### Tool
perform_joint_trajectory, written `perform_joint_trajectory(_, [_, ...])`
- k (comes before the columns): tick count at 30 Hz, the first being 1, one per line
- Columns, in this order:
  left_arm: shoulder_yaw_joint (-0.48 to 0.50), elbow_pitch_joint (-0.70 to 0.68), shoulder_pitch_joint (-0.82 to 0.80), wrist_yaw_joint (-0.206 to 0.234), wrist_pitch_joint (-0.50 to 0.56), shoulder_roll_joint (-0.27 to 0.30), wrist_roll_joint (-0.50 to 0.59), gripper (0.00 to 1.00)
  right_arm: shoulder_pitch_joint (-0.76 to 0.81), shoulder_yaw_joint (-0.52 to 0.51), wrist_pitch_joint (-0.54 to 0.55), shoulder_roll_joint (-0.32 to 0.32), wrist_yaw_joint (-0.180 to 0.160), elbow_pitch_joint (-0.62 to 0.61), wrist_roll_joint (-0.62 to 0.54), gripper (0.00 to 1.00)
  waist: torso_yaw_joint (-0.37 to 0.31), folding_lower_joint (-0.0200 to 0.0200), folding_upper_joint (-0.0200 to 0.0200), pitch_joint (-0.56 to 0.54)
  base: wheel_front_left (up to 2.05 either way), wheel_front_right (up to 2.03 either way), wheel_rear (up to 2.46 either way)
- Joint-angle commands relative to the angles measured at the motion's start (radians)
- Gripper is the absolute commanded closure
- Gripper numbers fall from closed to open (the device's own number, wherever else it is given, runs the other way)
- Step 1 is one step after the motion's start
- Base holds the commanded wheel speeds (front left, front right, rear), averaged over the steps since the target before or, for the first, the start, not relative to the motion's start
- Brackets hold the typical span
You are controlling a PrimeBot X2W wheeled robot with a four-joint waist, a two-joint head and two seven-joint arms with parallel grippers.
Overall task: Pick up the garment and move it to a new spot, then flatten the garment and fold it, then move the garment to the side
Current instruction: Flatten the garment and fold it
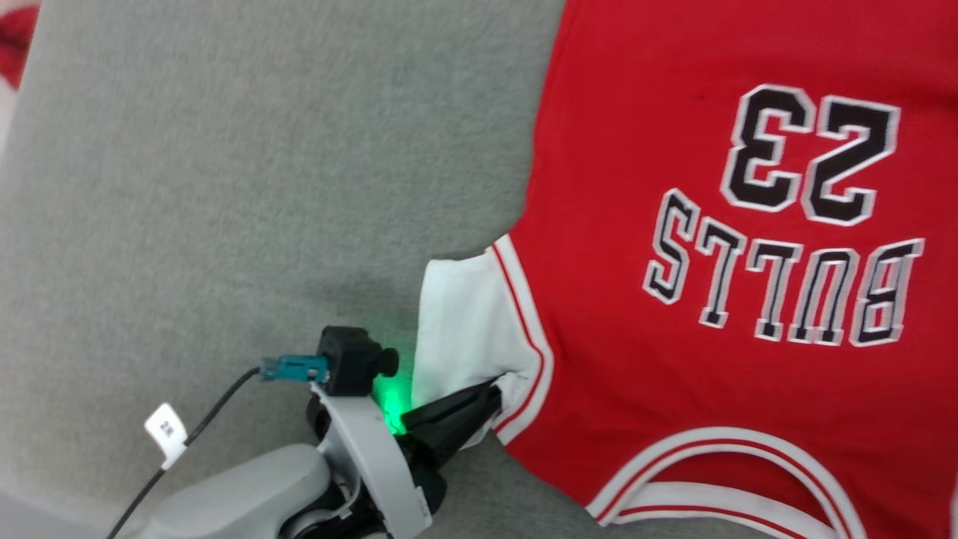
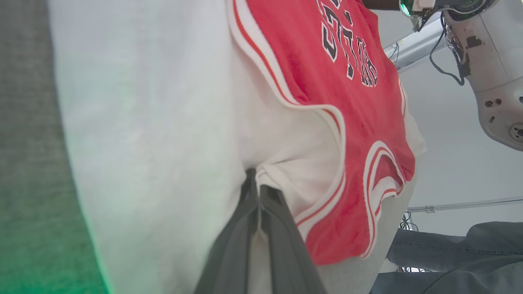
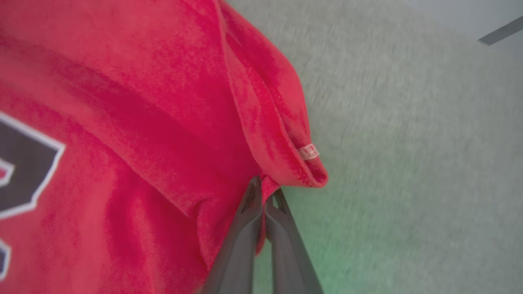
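The garment (image 1: 673, 150), a red jersey with black "BULLS 23" lettering, lies spread on the grey table with its collar nearest me. My left gripper (image 1: 490, 395) is shut on the plain white cloth of its sleeve (image 1: 468, 329) at the lower middle of the head view. In the left wrist view the gripper (image 2: 257, 181) pinches that sleeve's edge beside the red body of the garment (image 2: 359, 134). My right gripper (image 3: 264, 188) is shut on a folded red edge of the garment (image 3: 163, 134), close to a small white tag (image 3: 309, 152).
The grey felt table (image 1: 224, 187) stretches out left of the jersey. A red patch (image 1: 16, 41) lies beyond the table's far left edge. In the left wrist view the other pale arm (image 2: 490, 61) hangs at the upper right, and a person's jeans (image 2: 449, 253) show at the lower right.
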Motion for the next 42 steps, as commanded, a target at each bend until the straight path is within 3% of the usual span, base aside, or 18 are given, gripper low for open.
perform_joint_trajectory(1, [0.023, 0.094, -0.001, 0.032, -0.003, 0.011, -0.014, 1.00, 0.100, 0.009, 0.025, -0.026, -0.001, -0.039, 0.037, 1.00, -0.075, 0.0000, 0.0000, -0.087, 0.00, 0.00, 0.00])
perform_joint_trajectory(6, [0.044, 0.091, 0.042, 0.029, -0.021, 0.042, -0.025, 1.00, 0.360, -0.070, 0.051, -0.095, -0.001, -0.230, 0.154, 1.00, -0.132, 0.0000, 0.0000, -0.162, 0.00, 0.00, 0.00])
perform_joint_trajectory(10, [0.062, 0.087, 0.074, 0.027, -0.027, 0.060, -0.026, 1.00, 0.606, -0.157, 0.079, -0.092, -0.001, -0.362, 0.187, 1.00, -0.169, 0.0000, 0.0000, -0.205, 0.00, 0.00, 0.00])
perform_joint_trajectory(17, [0.108, 0.065, 0.130, 0.039, -0.033, 0.080, -0.022, 1.00, 0.998, -0.247, 0.129, 0.050, -0.001, -0.557, 0.192, 1.00, -0.224, 0.0000, 0.0000, -0.237, 0.00, 0.00, 0.00])
perform_joint_trajectory(23, [0.125, 0.051, 0.151, 0.042, -0.034, 0.084, -0.008, 1.00, 1.144, -0.234, 0.135, 0.153, -0.001, -0.651, 0.144, 1.00, -0.235, 0.0000, 0.0000, -0.239, 0.00, 0.00, 0.00])
perform_joint_trajectory(24, [0.127, 0.050, 0.153, 0.043, -0.034, 0.085, -0.007, 1.00, 1.144, -0.238, 0.122, 0.168, -0.001, -0.658, 0.132, 0.89, -0.237, 0.0000, 0.0000, -0.239, 0.00, 0.00, 0.00])
perform_joint_trajectory(25, [0.127, 0.047, 0.156, 0.043, -0.034, 0.086, -0.006, 1.00, 1.137, -0.249, 0.106, 0.180, -0.001, -0.663, 0.121, 0.54, -0.237, 0.0000, 0.0000, -0.240, 0.00, 0.00, 0.00])
perform_joint_trajectory(26, [0.127, 0.045, 0.158, 0.042, -0.032, 0.087, -0.004, 1.00, 1.129, -0.265, 0.089, 0.188, -0.001, -0.670, 0.112, 0.04, -0.238, 0.0000, 0.0000, -0.240, 0.00, 0.00, 0.00])
perform_joint_trajectory(27, [0.126, 0.044, 0.159, 0.042, -0.032, 0.088, -0.002, 1.00, 1.122, -0.279, 0.079, 0.189, -0.001, -0.680, 0.105, 0.00, -0.238, 0.0000, 0.0000, -0.240, 0.00, 0.00, 0.00])
perform_joint_trajectory(36, [0.114, 0.028, 0.146, 0.043, -0.027, 0.070, 0.019, 1.00, 0.967, -0.519, 0.102, 0.135, -0.001, -0.824, 0.120, 0.00, -0.197, 0.0000, 0.0000, -0.234, 0.00, 0.00, 0.00])
perform_joint_trajectory(39, [0.110, 0.030, 0.133, 0.038, -0.024, 0.054, 0.025, 1.00, 0.817, -0.514, 0.062, 0.123, -0.001, -0.799, 0.089, 0.00, -0.174, 0.0000, 0.0000, -0.218, 0.00, 0.00, 0.00])
perform_joint_trajectory(42, [0.108, 0.041, 0.119, 0.034, -0.019, 0.039, 0.031, 1.00, 0.650, -0.427, 0.008, 0.112, -0.001, -0.723, 0.037, 0.00, -0.151, 0.0000, 0.0000, -0.199, 0.00, 0.00, 0.00])
